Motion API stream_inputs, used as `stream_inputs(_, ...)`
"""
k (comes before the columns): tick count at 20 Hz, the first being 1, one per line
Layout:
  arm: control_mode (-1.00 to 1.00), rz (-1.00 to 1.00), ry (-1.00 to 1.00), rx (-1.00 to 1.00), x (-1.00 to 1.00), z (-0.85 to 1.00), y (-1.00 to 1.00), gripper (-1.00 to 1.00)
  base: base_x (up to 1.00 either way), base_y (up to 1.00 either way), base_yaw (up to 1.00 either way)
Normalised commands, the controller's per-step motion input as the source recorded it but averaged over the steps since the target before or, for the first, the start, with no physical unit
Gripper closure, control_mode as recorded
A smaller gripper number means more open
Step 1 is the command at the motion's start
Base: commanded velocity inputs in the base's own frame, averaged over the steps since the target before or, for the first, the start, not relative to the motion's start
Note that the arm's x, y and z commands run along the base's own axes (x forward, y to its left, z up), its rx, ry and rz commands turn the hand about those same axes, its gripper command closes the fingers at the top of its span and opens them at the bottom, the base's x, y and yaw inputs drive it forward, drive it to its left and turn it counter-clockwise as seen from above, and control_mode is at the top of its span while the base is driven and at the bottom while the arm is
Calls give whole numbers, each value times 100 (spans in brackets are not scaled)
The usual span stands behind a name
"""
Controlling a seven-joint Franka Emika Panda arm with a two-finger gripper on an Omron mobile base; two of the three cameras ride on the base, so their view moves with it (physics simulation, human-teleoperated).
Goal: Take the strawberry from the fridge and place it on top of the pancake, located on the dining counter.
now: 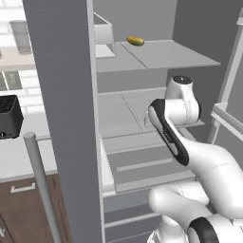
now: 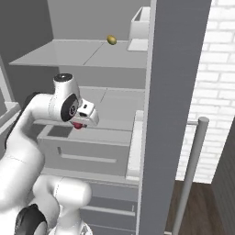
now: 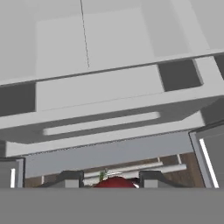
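Pale grey shelves and lower drawers of the fridge (image 2: 105, 105) filled the centre of both base views, its doors standing open. At centre left of the right base view, the claw (image 2: 81, 123) was closed on the strawberry (image 2: 79, 125), held in front of the middle shelf above the drawers. In the hand view the red fruit sat between the two fingertips (image 3: 70, 178) at bottom centre. An oblong yellow-green item (image 1: 135, 41) lay on the upper shelf.
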Motion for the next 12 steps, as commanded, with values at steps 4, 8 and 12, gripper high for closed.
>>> stream_inputs(4, -100, 0, 0, 0, -100, 28, 0, 100, 0, 0, 0)
stream_inputs(8, -100, 3, -18, 0, -100, 13, 0, 100, 0, 0, 0)
stream_inputs(12, -100, 0, -21, -2, -90, 37, 1, 100, 0, 0, 0)
